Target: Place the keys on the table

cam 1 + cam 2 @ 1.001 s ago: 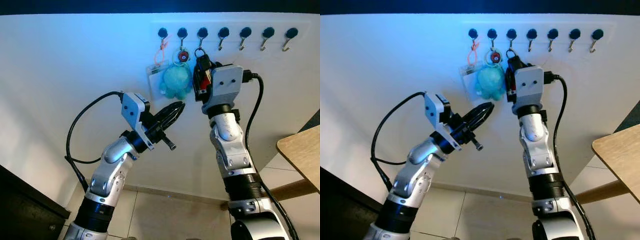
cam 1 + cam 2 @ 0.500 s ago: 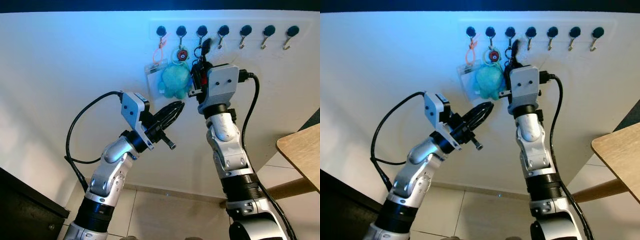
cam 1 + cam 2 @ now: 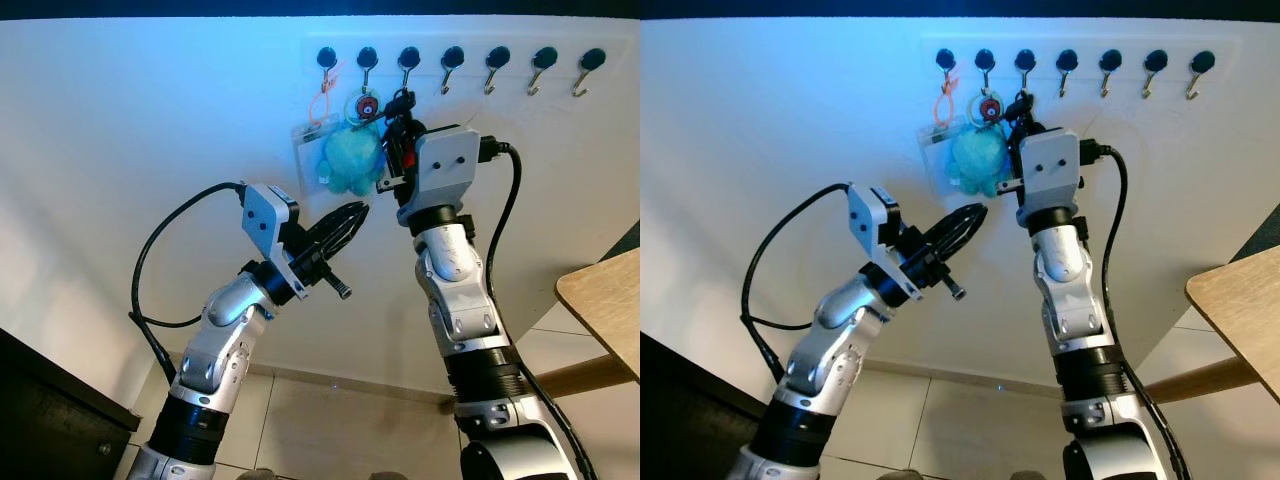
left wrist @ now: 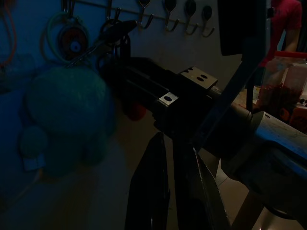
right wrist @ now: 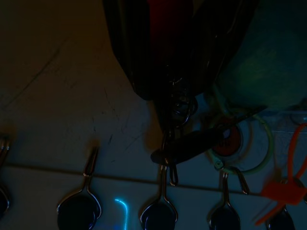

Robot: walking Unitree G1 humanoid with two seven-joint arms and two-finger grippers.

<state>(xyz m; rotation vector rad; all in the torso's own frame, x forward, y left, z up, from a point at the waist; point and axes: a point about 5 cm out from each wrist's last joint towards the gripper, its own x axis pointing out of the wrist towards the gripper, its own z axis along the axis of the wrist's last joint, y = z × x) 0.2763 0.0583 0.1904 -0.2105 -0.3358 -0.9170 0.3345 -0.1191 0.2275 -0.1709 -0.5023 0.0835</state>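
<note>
Against the white wall we see our right pincer point(image 3: 402, 128) pinching the keys point(image 5: 178, 108) just below the hook point(image 5: 165, 184); our left pincer point(image 3: 352, 216) is pressed together

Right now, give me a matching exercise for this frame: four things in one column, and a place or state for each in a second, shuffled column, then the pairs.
Things:
1. keys
2. teal plush toy
3. left gripper
4. wooden table

Places or states:
A. at the right edge of the view, low
B. held at the right gripper's fingers, just under the third hook from the left
C. hanging under the second hook from the left
D. raised below the plush toy, apart from it

Pairs: 1-B, 2-C, 3-D, 4-A
</note>
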